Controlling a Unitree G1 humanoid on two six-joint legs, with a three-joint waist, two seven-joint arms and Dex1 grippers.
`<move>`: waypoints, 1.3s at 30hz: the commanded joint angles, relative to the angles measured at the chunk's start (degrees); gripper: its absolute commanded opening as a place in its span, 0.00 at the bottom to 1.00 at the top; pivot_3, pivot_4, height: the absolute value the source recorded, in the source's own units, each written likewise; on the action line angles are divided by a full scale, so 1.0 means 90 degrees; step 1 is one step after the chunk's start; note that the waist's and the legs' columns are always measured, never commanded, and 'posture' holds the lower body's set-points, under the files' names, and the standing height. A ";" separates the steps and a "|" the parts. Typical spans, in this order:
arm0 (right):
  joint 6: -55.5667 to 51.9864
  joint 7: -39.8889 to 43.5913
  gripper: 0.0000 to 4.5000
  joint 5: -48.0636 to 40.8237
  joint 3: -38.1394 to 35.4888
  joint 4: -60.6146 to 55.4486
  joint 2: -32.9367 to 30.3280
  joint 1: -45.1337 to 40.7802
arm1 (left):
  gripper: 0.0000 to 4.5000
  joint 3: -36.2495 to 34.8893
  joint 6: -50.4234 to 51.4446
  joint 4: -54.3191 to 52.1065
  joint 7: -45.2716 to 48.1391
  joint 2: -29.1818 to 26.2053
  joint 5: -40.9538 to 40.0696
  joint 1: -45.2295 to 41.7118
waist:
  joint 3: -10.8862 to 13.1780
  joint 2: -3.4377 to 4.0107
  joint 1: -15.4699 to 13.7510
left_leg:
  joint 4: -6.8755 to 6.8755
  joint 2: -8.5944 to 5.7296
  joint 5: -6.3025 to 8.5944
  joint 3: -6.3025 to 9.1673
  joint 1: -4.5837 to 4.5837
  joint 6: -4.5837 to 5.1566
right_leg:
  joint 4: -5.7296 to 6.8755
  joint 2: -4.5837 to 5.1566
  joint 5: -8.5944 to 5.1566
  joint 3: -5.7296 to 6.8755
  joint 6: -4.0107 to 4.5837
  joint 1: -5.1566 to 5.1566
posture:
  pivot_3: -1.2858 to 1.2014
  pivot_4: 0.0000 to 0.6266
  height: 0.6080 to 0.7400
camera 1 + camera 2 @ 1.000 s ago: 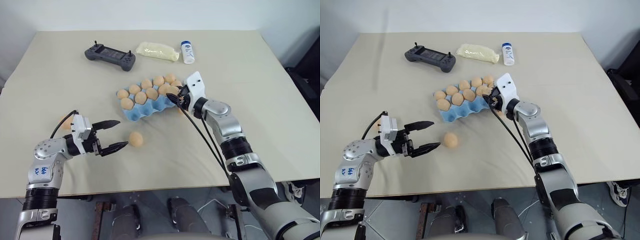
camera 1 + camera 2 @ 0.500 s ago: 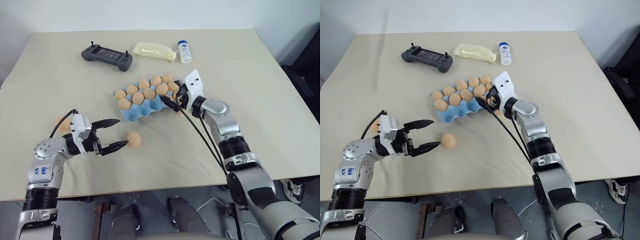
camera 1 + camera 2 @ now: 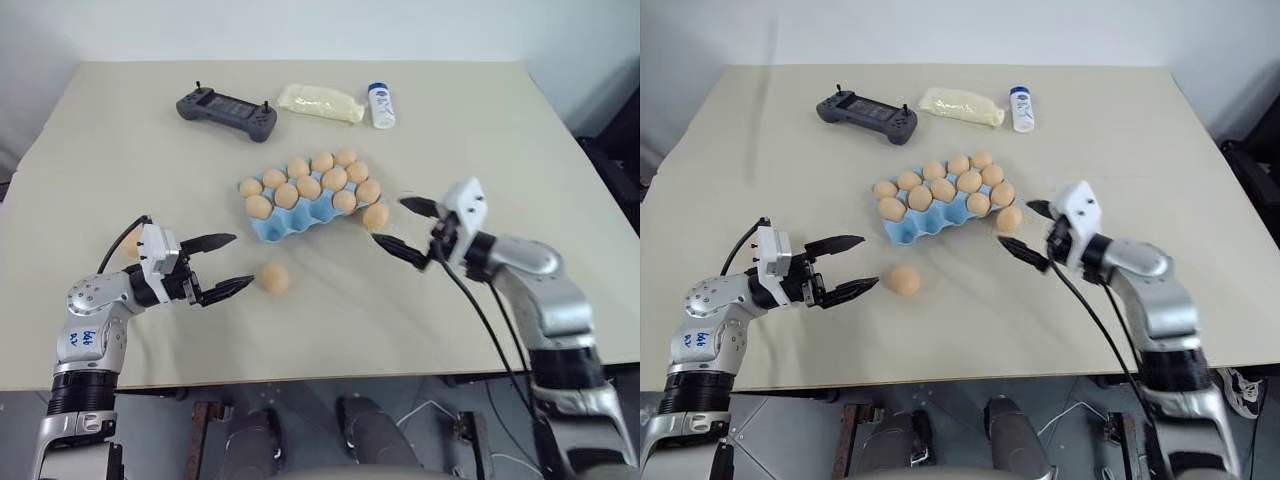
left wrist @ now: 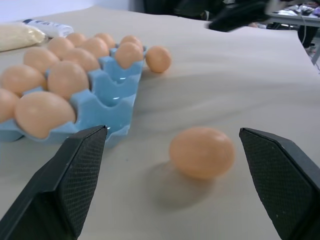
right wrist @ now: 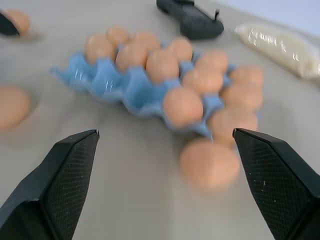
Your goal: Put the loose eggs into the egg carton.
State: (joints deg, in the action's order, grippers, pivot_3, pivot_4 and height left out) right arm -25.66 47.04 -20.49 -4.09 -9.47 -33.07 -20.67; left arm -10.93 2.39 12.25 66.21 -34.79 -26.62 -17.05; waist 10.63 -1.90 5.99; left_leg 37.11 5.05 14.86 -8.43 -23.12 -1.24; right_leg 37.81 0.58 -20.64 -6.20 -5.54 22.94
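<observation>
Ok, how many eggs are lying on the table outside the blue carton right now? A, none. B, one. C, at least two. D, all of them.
C: one loose egg lies in front of the left gripper, and another egg sits on the table beside the egg carton, near the right gripper.

Right gripper (image 3: 402, 225) opened and drawn back rightward from the egg carton (image 3: 290, 222); one egg (image 3: 375, 216) left just beside its right end.
</observation>
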 commanded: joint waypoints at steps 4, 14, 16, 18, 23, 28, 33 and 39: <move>-0.0603 -0.0234 1.00 -0.0520 -0.0865 -0.1123 -0.0460 0.0916 | 1.00 -0.0094 -0.0159 0.0019 0.0032 -0.0011 -0.0042 -0.0022 | 0.0000 0.0000 0.0012 | 0.0002 -0.0002 0.0002 -0.0003 0.0005 0.0003 | 0.0000 0.0000 0.0001 -0.0006 -0.0001 -0.0005 | 0.52 0.24 1.00; -0.0564 -0.0610 1.00 -0.0375 -0.0508 -0.0811 -0.0155 0.0611 | 1.00 -0.0018 -0.0203 0.0116 0.0063 0.0021 -0.0031 -0.0204 | 0.0000 -0.0001 0.0022 | 0.0002 -0.0007 0.0002 -0.0001 0.0011 0.0009 | 0.0000 0.0002 0.0002 -0.0006 -0.0002 -0.0012 | 0.52 0.24 1.00; -0.0512 -0.0764 1.00 -0.0260 -0.0313 -0.0479 0.0084 0.0322 | 1.00 -0.0011 -0.0189 0.0088 0.0054 0.0024 -0.0036 -0.0213 | 0.0000 0.0000 0.0030 | 0.0002 -0.0006 0.0002 -0.0001 0.0013 0.0008 | 0.0002 0.0000 0.0002 -0.0006 -0.0002 -0.0012 | 0.52 0.24 1.00; -0.0350 -0.0952 1.00 -0.0064 -0.0150 0.0022 0.0340 -0.0010 | 1.00 -0.0005 -0.0183 0.0074 0.0045 0.0028 -0.0034 -0.0228 | 0.0000 -0.0001 0.0024 | 0.0002 -0.0006 0.0001 0.0000 0.0013 0.0007 | 0.0004 -0.0002 0.0002 -0.0004 -0.0002 -0.0011 | 0.52 0.24 1.00; 0.0442 -0.1269 1.00 0.0420 0.0122 0.1613 0.0982 -0.0979 | 1.00 -0.0015 -0.0168 0.0005 0.0004 0.0022 -0.0028 -0.0243 | 0.0001 0.0001 0.0036 | 0.0002 -0.0012 0.0000 -0.0003 0.0011 0.0007 | 0.0002 0.0000 0.0002 -0.0004 -0.0002 -0.0010 | 0.52 0.24 1.00; 0.1228 -0.1336 1.00 0.0777 0.0247 0.3143 0.1399 -0.1835 | 1.00 -0.0093 -0.0094 -0.0190 -0.0056 -0.0055 -0.0065 -0.0124 | 0.0002 0.0004 0.0045 | 0.0004 -0.0010 0.0000 -0.0005 0.0009 0.0006 | 0.0001 -0.0001 0.0002 -0.0003 -0.0002 -0.0007 | 0.52 0.24 1.00; 0.1623 -0.1165 1.00 0.0919 0.0337 0.3994 0.1641 -0.2274 | 1.00 -0.0183 -0.0030 -0.0407 -0.0149 -0.0108 -0.0108 0.0048 | 0.0003 0.0005 0.0055 | 0.0002 -0.0001 -0.0002 -0.0005 0.0009 0.0002 | 0.0002 -0.0002 0.0002 -0.0002 -0.0002 -0.0006 | 0.52 0.24 1.00; 0.1759 -0.1054 1.00 0.1015 0.0429 0.4419 0.1789 -0.2430 | 1.00 -0.0250 0.0033 -0.0659 -0.0291 -0.0116 -0.0142 0.0236 | 0.0003 0.0005 0.0058 | 0.0005 -0.0002 -0.0002 -0.0005 0.0008 0.0002 | 0.0004 0.0000 0.0002 -0.0002 -0.0002 -0.0006 | 0.52 0.24 1.00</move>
State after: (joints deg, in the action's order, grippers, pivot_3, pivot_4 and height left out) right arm -11.16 36.99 -11.37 -0.07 30.57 -17.09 -41.37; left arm -11.58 2.66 8.96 63.93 -35.00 -26.79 -15.40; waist 10.66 -1.85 6.52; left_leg 37.16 5.04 14.84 -8.48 -23.04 -1.23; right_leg 37.86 0.57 -20.63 -6.22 -5.56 22.89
